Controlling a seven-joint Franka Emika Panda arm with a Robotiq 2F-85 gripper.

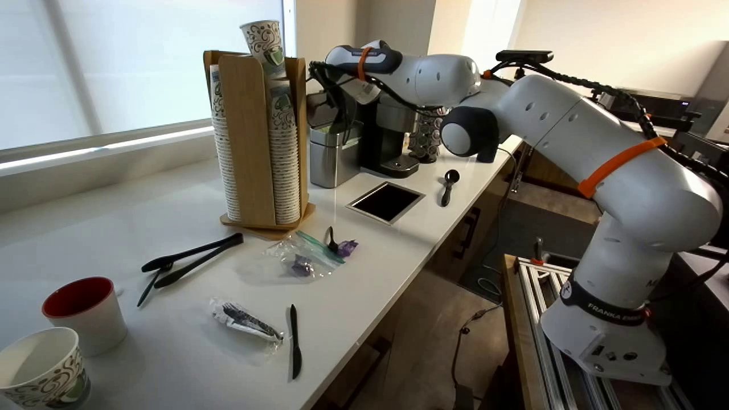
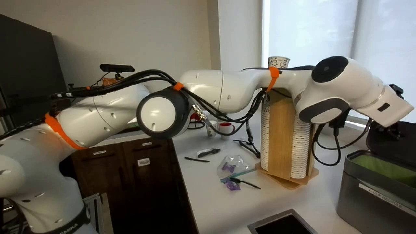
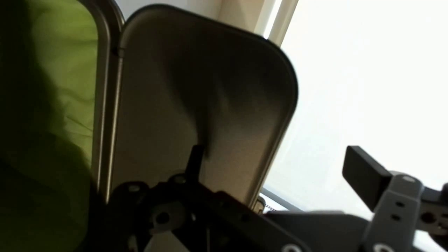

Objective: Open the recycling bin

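The recycling bin is a grey metal box labelled K-CUP RECYCLE [image 2: 373,201]; it also shows in an exterior view [image 1: 333,162]. Its dark lid [image 2: 383,143] stands raised, and the green liner [image 3: 75,87] shows inside. In the wrist view the lid's inner face [image 3: 164,94] fills the middle. My gripper [image 3: 276,157] is open with nothing between its fingers. One finger is in front of the lid's inner face, and the other is out past the lid's edge. I cannot tell whether the finger touches the lid. In an exterior view the gripper [image 2: 392,130] is partly hidden at the lid.
A wooden cup holder [image 1: 248,142] with stacked paper cups stands close beside the bin. A coffee machine [image 1: 393,142], a square counter opening [image 1: 387,202] and a black scoop [image 1: 449,188] are nearby. Tongs [image 1: 193,259] and a plastic bag [image 1: 302,256] lie on the counter.
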